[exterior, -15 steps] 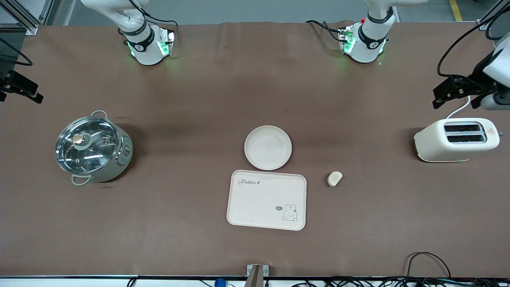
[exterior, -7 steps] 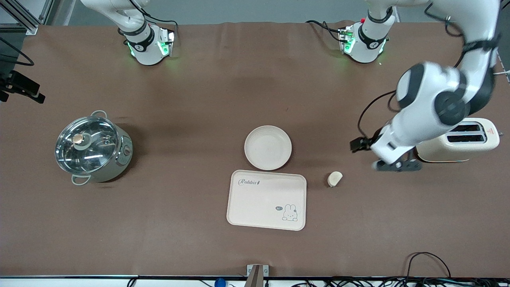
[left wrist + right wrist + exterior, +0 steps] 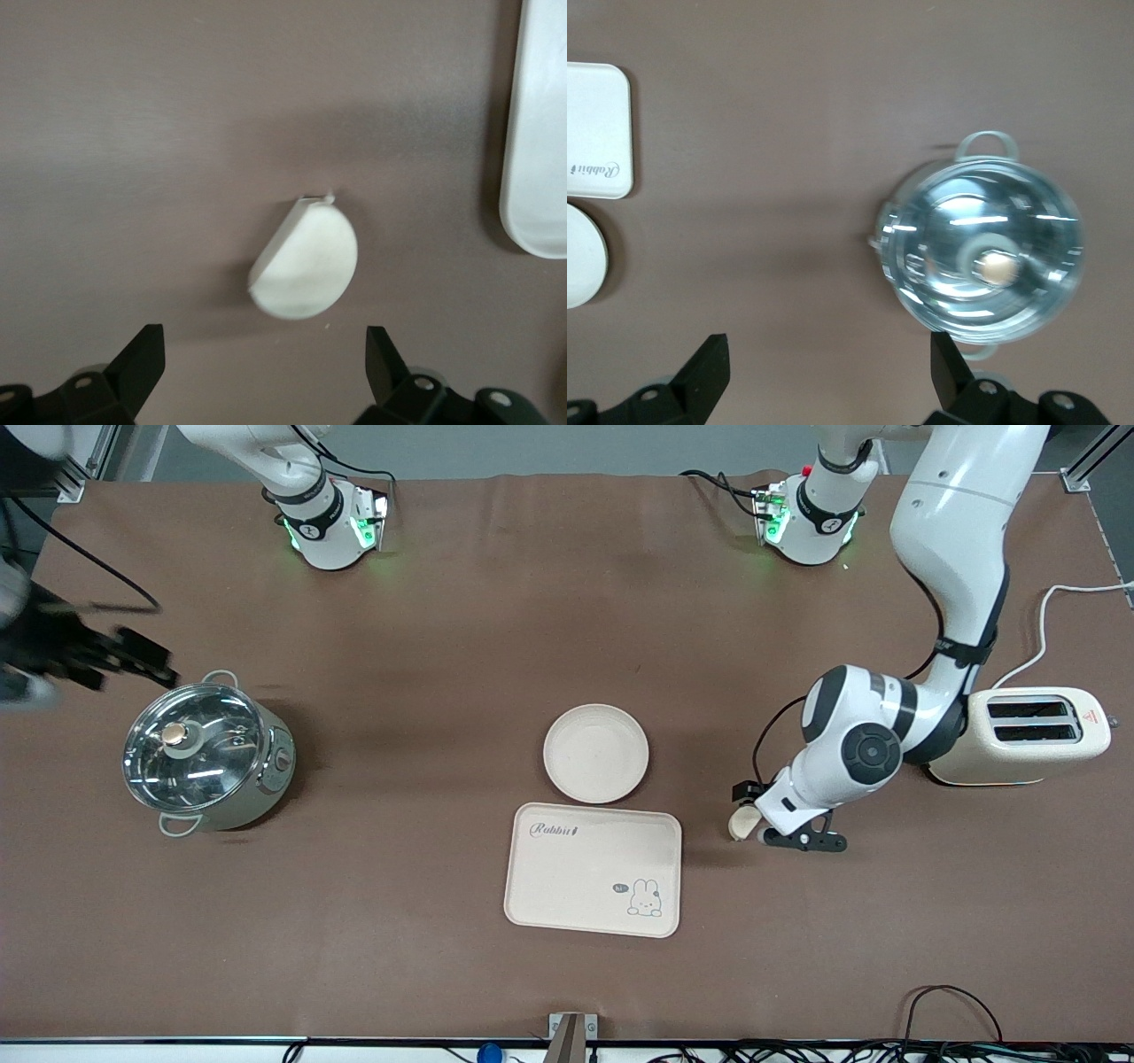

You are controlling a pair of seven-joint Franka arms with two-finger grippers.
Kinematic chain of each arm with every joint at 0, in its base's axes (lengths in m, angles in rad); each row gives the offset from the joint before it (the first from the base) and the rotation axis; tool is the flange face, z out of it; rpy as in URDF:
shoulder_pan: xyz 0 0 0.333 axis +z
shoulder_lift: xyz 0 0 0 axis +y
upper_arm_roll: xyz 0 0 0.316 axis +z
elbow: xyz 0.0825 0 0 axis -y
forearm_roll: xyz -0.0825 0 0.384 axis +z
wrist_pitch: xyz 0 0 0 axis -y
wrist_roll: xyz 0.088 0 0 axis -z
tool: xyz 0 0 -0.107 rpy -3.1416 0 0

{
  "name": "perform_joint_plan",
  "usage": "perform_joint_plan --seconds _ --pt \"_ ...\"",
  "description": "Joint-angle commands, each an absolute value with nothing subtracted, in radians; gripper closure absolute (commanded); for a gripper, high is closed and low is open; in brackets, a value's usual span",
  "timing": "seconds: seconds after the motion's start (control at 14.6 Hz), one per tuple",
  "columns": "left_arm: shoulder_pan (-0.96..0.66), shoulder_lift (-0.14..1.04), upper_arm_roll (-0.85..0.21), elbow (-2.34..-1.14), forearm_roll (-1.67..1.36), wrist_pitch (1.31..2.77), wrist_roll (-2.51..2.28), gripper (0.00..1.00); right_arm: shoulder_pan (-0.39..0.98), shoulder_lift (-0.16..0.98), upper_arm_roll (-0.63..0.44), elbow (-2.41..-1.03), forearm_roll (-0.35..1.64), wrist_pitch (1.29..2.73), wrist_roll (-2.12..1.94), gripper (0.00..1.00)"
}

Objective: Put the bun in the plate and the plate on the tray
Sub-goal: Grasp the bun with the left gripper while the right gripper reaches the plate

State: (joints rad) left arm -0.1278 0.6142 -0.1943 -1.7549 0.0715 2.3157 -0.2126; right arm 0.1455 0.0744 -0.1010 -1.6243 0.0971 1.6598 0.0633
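The bun (image 3: 741, 824) lies on the brown table beside the tray (image 3: 593, 870), toward the left arm's end. My left gripper (image 3: 772, 822) is open and empty just above the bun, partly covering it. In the left wrist view the bun (image 3: 306, 266) sits just ahead of the open left gripper (image 3: 264, 363), not between the fingers. The plate (image 3: 595, 753) is empty and touches the tray's edge farther from the front camera. My right gripper (image 3: 133, 657) is open and empty, up over the table beside the pot.
A steel pot with a glass lid (image 3: 205, 757) stands at the right arm's end and shows in the right wrist view (image 3: 983, 257). A cream toaster (image 3: 1019, 735) stands at the left arm's end, close to the left arm's elbow.
The left arm swung from the toaster end across to the bun and came down over it. The right gripper moved in from the table's edge toward the pot.
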Motion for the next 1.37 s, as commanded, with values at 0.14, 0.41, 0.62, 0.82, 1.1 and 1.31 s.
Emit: perform_joint_plan --seconds 0.14,0.41,0.62,0.82,1.1,1.31 --pt "-0.140 0.664 -0.196 -1.735 0.089 2.390 -0.204 0.12 0.207 0.071 -0.104 -1.850 0.199 1.854 0.094 0.00" --pt "-0.140 0.672 -0.196 -1.738 0.089 2.405 -0.204 0.69 0.297 0.123 -0.104 -1.920 0.247 2.006 0.170 0.00" --pt "-0.143 0.672 -0.196 -1.733 0.091 2.407 -0.202 0.88 0.376 0.190 -0.104 -1.931 0.278 2.101 0.215 0.00" --pt "-0.169 0.661 -0.198 -1.729 0.089 2.405 -0.222 0.99 0.434 0.225 -0.103 -1.992 0.302 2.221 0.229 0.00" --pt "-0.247 0.626 -0.209 -1.648 0.074 2.289 -0.404 0.99 0.529 0.262 -0.103 -2.045 0.432 2.341 0.241 0.00" --pt "-0.354 0.646 -0.242 -1.565 0.071 2.214 -0.697 0.99 0.635 0.297 -0.104 -2.080 0.449 2.428 0.374 0.00"
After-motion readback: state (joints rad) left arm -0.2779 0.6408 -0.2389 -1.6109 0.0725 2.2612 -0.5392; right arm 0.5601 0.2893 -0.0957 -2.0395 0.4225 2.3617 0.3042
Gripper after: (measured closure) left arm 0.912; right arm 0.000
